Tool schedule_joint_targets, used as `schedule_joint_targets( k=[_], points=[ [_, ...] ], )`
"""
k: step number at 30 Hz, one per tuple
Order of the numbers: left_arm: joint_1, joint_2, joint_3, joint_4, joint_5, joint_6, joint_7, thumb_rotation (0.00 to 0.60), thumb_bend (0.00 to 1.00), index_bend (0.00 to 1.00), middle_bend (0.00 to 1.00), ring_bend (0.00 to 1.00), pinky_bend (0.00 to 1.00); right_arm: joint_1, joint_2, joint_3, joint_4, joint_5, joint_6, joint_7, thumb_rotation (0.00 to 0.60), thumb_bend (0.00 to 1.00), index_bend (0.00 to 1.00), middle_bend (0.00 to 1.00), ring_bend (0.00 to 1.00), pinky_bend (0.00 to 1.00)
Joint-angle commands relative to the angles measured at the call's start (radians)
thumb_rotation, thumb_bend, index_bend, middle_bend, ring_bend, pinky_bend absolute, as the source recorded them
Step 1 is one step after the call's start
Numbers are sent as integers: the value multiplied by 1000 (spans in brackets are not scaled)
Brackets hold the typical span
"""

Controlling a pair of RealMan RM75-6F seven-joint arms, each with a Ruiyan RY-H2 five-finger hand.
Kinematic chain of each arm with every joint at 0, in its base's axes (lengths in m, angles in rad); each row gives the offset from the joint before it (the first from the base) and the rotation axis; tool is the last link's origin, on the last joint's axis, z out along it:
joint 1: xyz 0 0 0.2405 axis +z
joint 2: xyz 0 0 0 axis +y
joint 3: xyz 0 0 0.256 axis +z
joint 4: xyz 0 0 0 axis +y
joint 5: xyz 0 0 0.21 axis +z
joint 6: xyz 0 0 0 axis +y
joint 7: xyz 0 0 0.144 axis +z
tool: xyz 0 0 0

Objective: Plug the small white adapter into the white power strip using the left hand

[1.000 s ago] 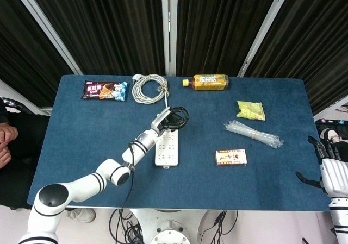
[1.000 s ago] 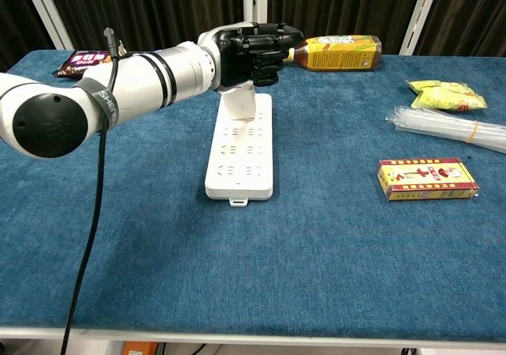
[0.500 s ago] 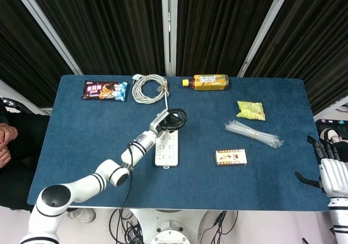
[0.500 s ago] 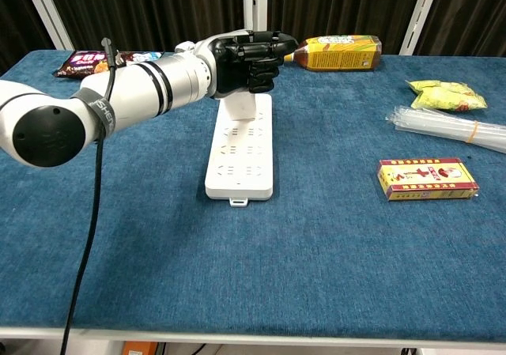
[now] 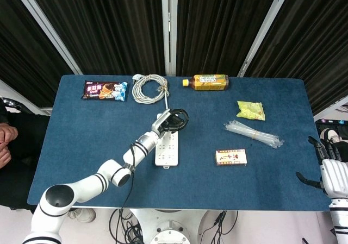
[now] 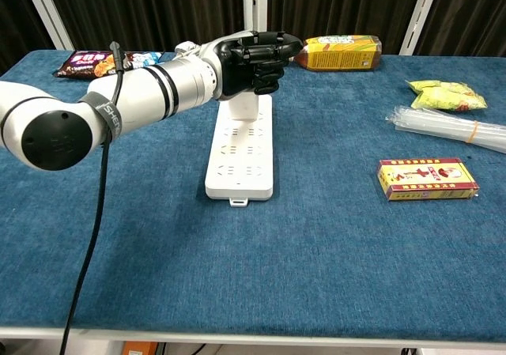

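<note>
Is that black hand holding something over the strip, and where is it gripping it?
The left hand grips the white adapter by its top, over the power strip's far end. The right hand holds nothing.

Probably a robot lab, blue-clothed table (image 5: 81, 146), black curtains (image 5: 114, 26), scattered test props

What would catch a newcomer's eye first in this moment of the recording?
The black left hand, on its long white arm, is closed around the small white adapter right above the far end of the white power strip at the middle of the blue table. Next, the yellow bottle lying at the far edge, and the right hand idle off the table's right edge.
</note>
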Motion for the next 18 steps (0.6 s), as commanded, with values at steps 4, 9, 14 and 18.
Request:
schedule_joint_targets(
  k=[4,9,14,18],
  points=[
    [-3,-4,6,5,1,-1,-5,600,703,868,940,867,884,0,0,0,0,0,0,0,600,77,0,138,0,0],
    [-6,-8,11,11,2,-4,-12,600,703,868,940,867,884,1,0,1,0,2,-3,-2,600,77,0,138,0,0],
    [-7,-10,18,18,2,-11,-23,600,703,868,940,866,883,0,0,1,-1,3,-3,-2,600,77,0,138,0,0],
    [-7,-11,18,22,2,-9,-30,600,703,868,940,865,883,0,1,1,-2,3,-2,-3,600,77,0,138,0,0]
  ],
)
